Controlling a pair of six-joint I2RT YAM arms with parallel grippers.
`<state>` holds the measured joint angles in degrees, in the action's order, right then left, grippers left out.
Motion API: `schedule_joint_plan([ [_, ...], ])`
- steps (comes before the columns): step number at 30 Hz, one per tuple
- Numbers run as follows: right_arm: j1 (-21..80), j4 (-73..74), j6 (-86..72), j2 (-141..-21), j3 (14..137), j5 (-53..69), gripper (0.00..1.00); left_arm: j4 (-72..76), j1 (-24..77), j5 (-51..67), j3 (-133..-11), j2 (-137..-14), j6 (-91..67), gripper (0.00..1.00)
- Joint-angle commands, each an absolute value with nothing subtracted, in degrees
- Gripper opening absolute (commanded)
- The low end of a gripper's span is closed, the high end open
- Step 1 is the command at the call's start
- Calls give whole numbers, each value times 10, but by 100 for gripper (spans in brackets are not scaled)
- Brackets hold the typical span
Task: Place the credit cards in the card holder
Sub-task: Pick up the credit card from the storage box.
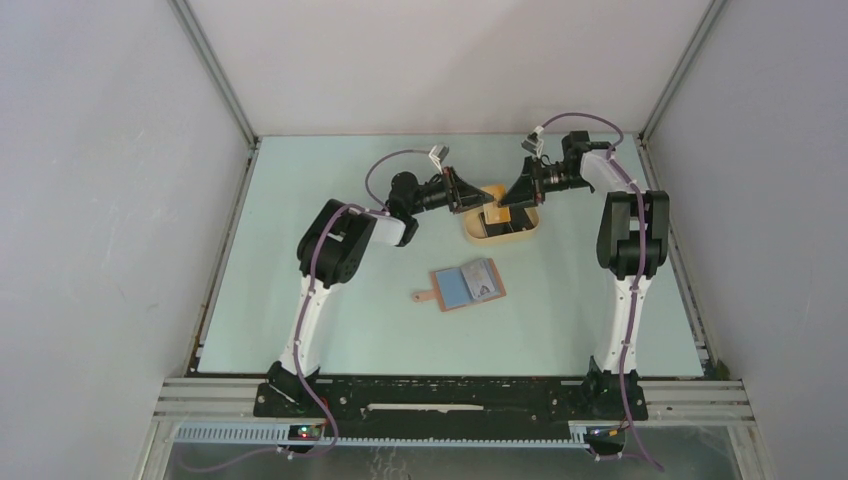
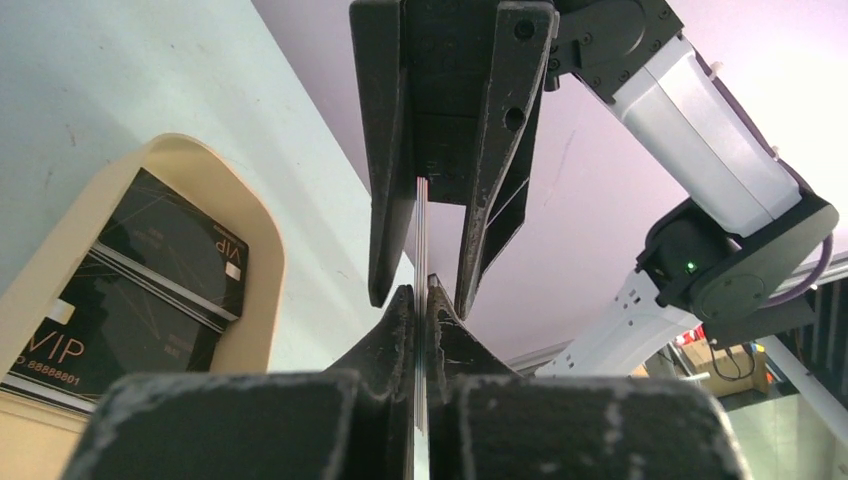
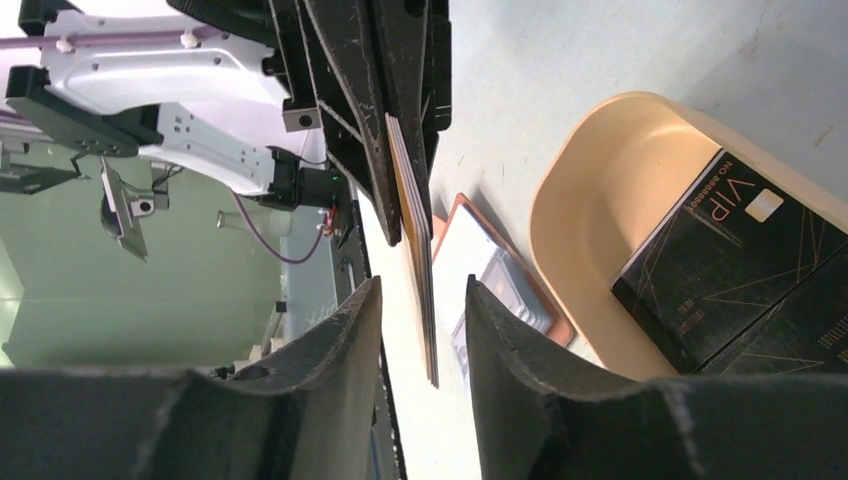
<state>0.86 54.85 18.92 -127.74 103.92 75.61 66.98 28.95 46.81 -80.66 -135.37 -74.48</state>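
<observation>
A thin stack of credit cards hangs edge-on above the beige tray, its orange face showing in the right wrist view. My left gripper is shut on one end of the stack. My right gripper stands open around the other end, and both fingers are clear of the cards. The two grippers meet nose to nose over the tray. The card holder lies open on the table nearer the arms, reddish-brown with bluish inner pockets.
The tray holds black VIP-printed pieces, which also show in the right wrist view. Grey walls and metal rails enclose the pale green table.
</observation>
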Motion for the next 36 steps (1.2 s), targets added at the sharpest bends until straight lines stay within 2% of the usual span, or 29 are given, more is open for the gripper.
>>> schedule_joint_plan([
  [1,4,610,262,-1271,1069,785,47,722,287,493,-820,-1337,-762,0],
  [6,-21,630,288,-1261,1068,770,55,754,281,494,-820,-1345,-787,0],
  [10,-23,647,314,-1261,1066,763,56,757,281,497,-820,-1343,-788,0],
  [17,-22,703,376,-1270,1083,772,49,760,280,502,-820,-1343,-790,0],
  [36,-7,720,385,-1277,1091,762,44,770,282,506,-825,-1347,-799,0],
])
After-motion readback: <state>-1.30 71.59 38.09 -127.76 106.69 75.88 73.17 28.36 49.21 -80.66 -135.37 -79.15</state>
